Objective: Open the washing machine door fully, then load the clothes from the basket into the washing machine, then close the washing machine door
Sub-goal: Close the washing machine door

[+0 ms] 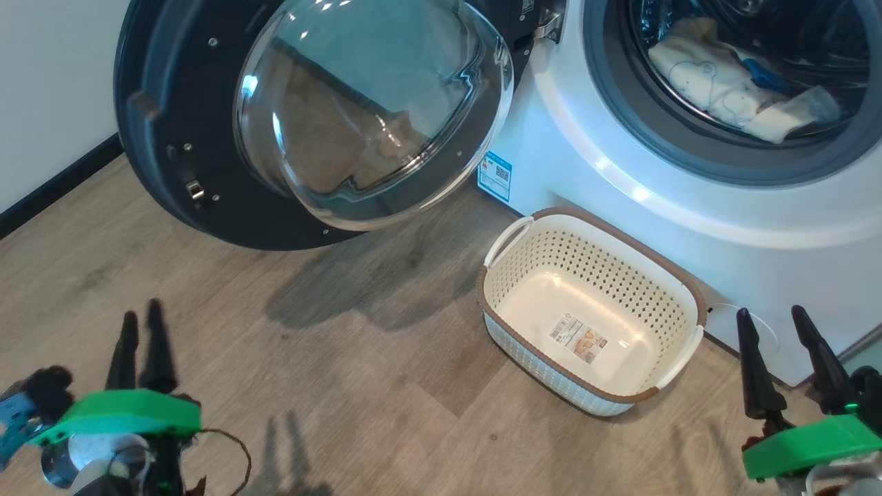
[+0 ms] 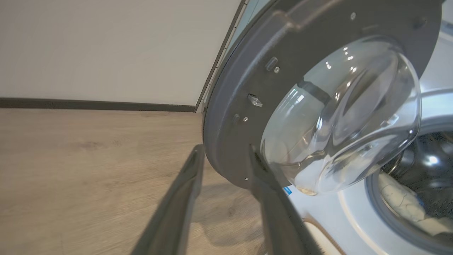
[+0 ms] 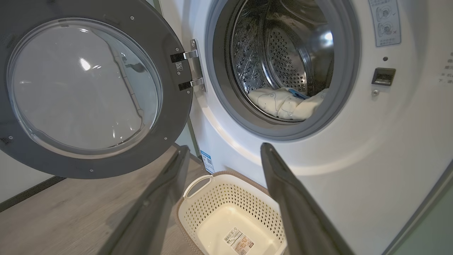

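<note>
Low on the wooden floor (image 1: pixel 310 386), just before the foot of the washing machine (image 1: pixel 565 138), sits the basket (image 1: pixel 682 275), its bare bottom showing a paper label (image 1: pixel 579 339). It lies below and slightly left of the round opening, close to the small blue sticker (image 1: pixel 495 176) on the white front. Inside the drum, behind the grey rubber ring (image 1: pixel 620 110), lie the clothes (image 1: pixel 716 83): cream pieces with blue line drawings and a bright blue piece (image 1: pixel 765 74) among them. The washing machine door (image 1: pixel 172 172) stands swung out to the left on its metal hinge (image 3: pixel 194 63), its clear glass bowl (image 1: pixel 372 110) bulging toward the room and its lower rim hanging above the floor. It throws a shadow on the boards between itself and the basket. Beyond the door runs a pale wall (image 1: pixel 48 83) with a dark skirting (image 1: pixel 55 186). The left jaws are at the lower left of the head view, well apart from the door, their dark fingers (image 1: pixel 158 344) parted by a narrow gap and holding nothing. The right jaws are at the lower right, just beyond the basket's near end, their fingers (image 1: pixel 754 372) spread wide, also with nothing between them.
</note>
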Robot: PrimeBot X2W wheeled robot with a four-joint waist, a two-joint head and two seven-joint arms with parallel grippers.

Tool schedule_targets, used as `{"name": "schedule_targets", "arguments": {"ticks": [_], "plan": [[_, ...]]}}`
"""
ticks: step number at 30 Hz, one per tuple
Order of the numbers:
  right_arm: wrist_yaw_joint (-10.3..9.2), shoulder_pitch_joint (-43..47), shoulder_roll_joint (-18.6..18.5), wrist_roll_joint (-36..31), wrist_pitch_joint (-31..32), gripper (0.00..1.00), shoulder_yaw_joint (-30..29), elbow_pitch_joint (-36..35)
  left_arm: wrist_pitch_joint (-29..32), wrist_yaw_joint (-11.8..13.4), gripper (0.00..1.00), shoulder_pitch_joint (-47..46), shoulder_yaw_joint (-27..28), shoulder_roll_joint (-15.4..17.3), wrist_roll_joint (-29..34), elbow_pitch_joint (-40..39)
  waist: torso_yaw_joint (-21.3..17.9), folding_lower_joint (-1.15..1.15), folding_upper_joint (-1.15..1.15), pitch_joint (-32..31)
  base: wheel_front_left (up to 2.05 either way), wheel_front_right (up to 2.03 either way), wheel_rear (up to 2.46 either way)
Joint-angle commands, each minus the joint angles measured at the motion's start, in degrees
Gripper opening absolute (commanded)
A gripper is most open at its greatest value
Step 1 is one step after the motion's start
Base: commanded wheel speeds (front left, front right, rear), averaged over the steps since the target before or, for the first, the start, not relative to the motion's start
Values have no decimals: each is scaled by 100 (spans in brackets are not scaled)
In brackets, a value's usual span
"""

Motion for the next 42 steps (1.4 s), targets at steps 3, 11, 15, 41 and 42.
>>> {"name": "schedule_targets", "arguments": {"ticks": [3,11,15,41,42], "plan": [[25,-214,-167,62,-38,100,102,-146,-36,-4,0,-201,326,44,-754,-163,-11,0,0,-11,0,0,0],[25,-78,-142,42,-38,100,51,-193,23,-4,0,-780,660,453,-3283,533,-38,0,0,-6,0,0,0],[25,-2,-147,33,-38,100,-1,-211,530,-4,0,-1427,930,1023,-4548,1198,-54,0,0,-11,0,0,0],[25,-74,-546,-36,-38,100,-19,-355,2651,358,0,-4973,1054,3159,-5665,4472,-488,0,0,599,0,0,0],[25,-87,-568,-36,-38,100,-26,-364,2771,364,0,-5043,999,3188,-5642,4532,-512,0,0,642,0,0,0]]}}
